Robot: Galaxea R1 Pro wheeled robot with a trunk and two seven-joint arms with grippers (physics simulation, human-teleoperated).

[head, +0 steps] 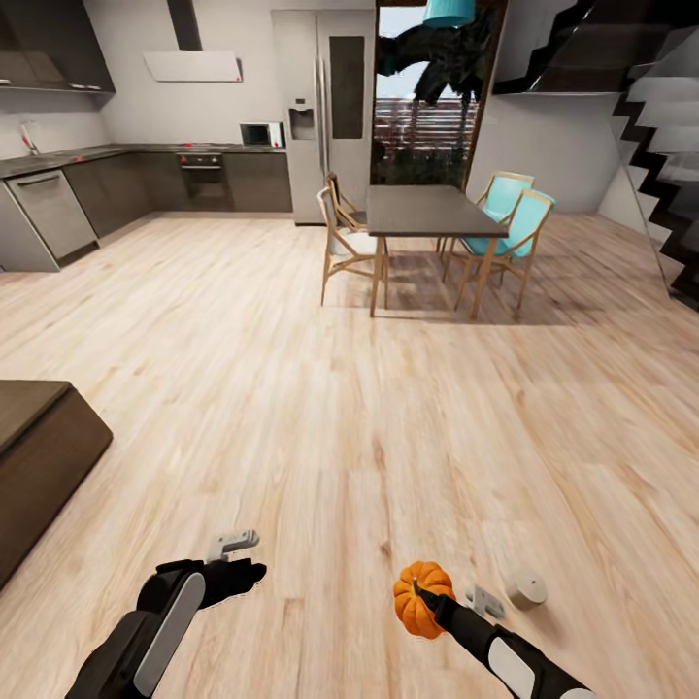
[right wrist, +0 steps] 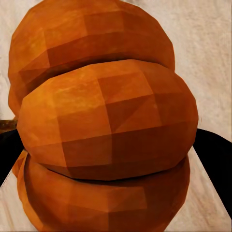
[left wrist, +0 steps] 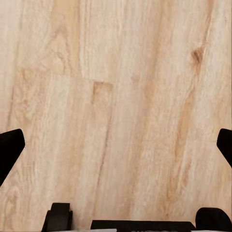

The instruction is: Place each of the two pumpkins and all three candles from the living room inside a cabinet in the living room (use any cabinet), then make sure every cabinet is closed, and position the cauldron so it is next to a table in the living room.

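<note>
Low at 5 o'clock in head view, right gripper (head: 427, 594) clamped on pumpkin (head: 423, 598) — orange ribs pressed close to right wrist cam (right wrist: 106, 130). Candle (head: 527, 588) on floor (head: 320, 408) just beside it, toward 3 o'clock. Left gripper (head: 233, 546) at 7 o'clock, jaws wide, nothing betw. fingers (left wrist: 10, 147), bare planks below. Cabinet (head: 39, 456) corner at 9 o'clock — table (head: 427, 209) w/ chairs off at 12.

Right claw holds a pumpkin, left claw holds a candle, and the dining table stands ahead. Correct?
Not quite. The left claw is open and empty over bare floor, as the left wrist view shows. The right claw does hold the pumpkin; the table is ahead.
</note>
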